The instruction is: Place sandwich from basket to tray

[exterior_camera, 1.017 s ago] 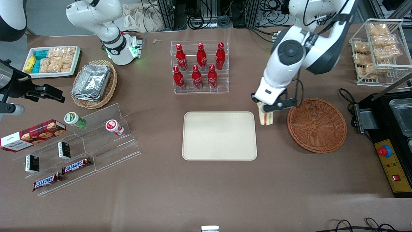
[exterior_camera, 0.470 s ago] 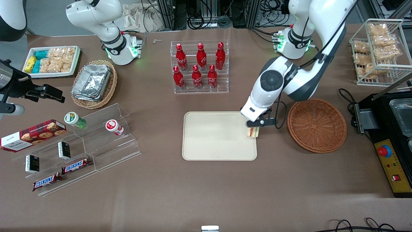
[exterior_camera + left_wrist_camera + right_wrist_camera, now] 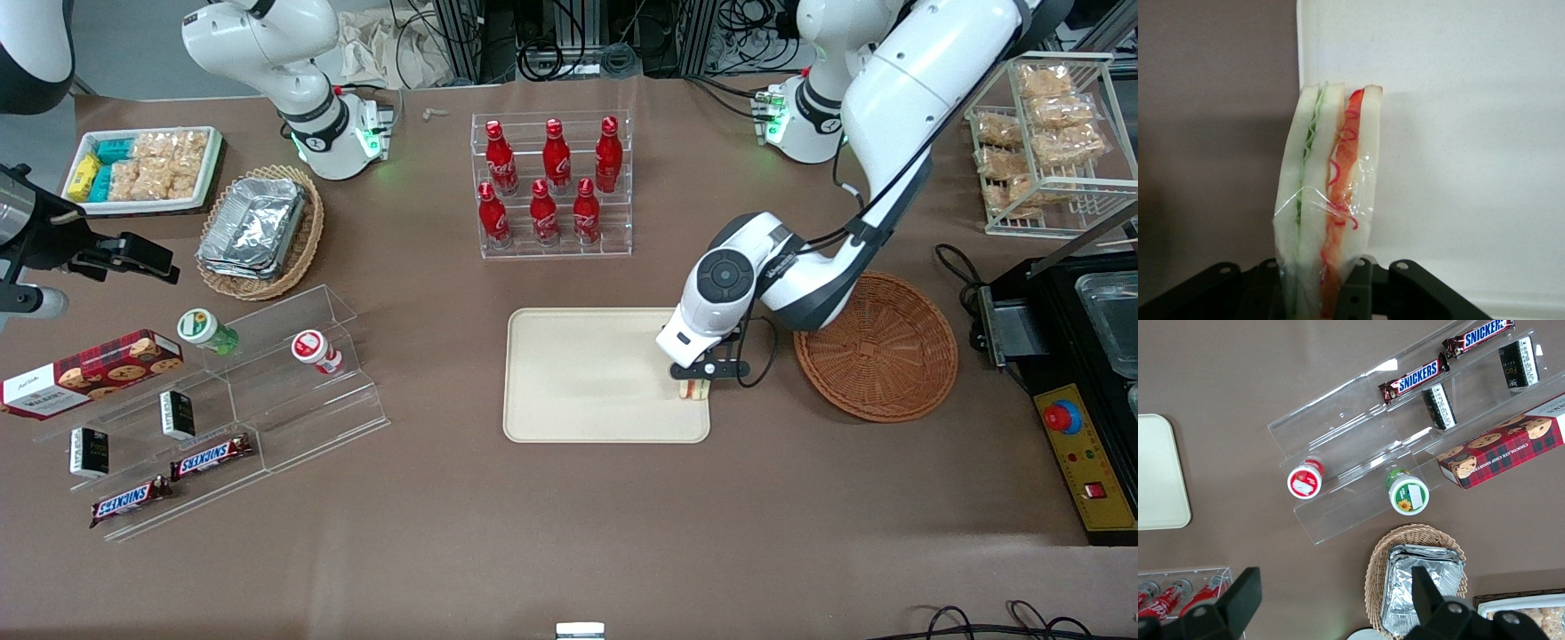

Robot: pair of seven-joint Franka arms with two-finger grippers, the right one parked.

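Observation:
The sandwich [image 3: 1328, 200], a white-bread wedge in clear wrap with green and orange-red filling, is clamped between the fingers of my left gripper [image 3: 1321, 287]. In the front view the gripper [image 3: 696, 380] hangs low over the cream tray [image 3: 587, 373], at the tray's edge nearest the basket, and the sandwich [image 3: 694, 388] peeks out below it. Whether the sandwich touches the tray I cannot tell. The reddish-brown wicker basket [image 3: 876, 345] sits beside the tray toward the working arm's end, with nothing in it.
A clear rack of red bottles [image 3: 551, 187] stands farther from the front camera than the tray. A black machine [image 3: 1080, 373] sits beside the basket at the table's end. Acrylic shelves with snacks [image 3: 213, 400] lie toward the parked arm's end.
The gripper carried the sandwich from the gap between basket and tray onto the tray's edge, coming lower and nearer the front camera.

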